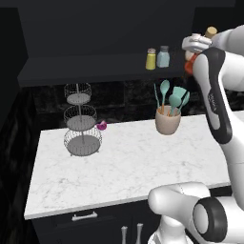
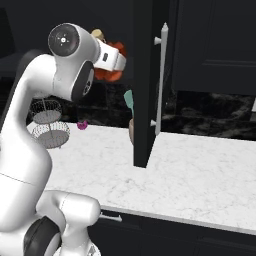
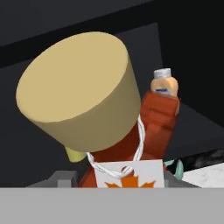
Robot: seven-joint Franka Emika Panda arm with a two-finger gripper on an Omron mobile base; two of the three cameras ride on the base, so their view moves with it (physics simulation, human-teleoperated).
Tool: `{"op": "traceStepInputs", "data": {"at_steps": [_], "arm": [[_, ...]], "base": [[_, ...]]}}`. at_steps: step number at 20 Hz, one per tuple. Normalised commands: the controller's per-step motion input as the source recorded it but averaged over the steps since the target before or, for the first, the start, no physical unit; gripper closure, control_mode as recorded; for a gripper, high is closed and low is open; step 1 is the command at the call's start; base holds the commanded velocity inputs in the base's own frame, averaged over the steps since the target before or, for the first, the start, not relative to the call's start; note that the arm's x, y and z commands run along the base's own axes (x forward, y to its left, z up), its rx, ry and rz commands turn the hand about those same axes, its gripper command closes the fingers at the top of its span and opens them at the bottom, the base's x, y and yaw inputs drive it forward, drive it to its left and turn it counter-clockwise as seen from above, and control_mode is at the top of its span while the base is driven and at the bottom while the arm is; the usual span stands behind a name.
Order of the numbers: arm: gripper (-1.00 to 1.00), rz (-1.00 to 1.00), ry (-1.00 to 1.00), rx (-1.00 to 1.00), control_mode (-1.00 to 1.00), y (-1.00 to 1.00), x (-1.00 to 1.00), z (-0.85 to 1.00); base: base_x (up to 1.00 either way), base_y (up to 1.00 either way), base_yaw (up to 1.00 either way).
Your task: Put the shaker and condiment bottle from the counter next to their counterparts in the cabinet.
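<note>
- White two-finger gripper (image 1: 195, 44), upper right of the left base view, is clamped on the red-brown condiment bottle (image 3: 151, 127) with yellowish cap, up at the dark cabinet (image 1: 95, 33) ledge
- Yellow-green shaker (image 1: 151, 59) stands on that ledge beside the pale blue-grey shaker (image 1: 163, 56); stubby orange bottle (image 3: 164, 84) sits just behind the held one

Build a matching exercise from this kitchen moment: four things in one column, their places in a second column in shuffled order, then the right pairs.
Things:
1. shaker
2. condiment bottle
3. utensil holder
4. wire tiered basket

Places:
A. on the counter, right of the middle, holding teal utensils
B. raised at the cabinet ledge, in the gripper
C. on the cabinet ledge beside the pale blue-grey shaker
D. on the counter's left part, near the wall

Pairs: 1-C, 2-B, 3-A, 4-D
</note>
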Motion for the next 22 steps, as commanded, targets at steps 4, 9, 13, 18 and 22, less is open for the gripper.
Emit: {"op": "traceStepInputs", "data": {"at_steps": [4, 9, 13, 18, 22], "arm": [[1.00, 0.00, 0.02, 0.00, -1.00, -0.19, 0.32, 0.05], [1.00, 0.00, 0.03, 0.00, -1.00, -0.26, 0.32, 0.00], [1.00, 0.00, 0.02, 0.00, -1.00, -0.18, 0.30, 0.00], [1.00, 0.00, 0.02, -0.02, -1.00, -0.04, 0.28, -0.01], [1.00, 0.00, 0.00, -0.12, -1.00, 0.00, 0.18, -0.37]], "base": [[0.00, 0.00, 0.00], [0.00, 0.00, 0.00], [0.00, 0.00, 0.00], [0.00, 0.00, 0.00], [0.00, 0.00, 0.00]]}}
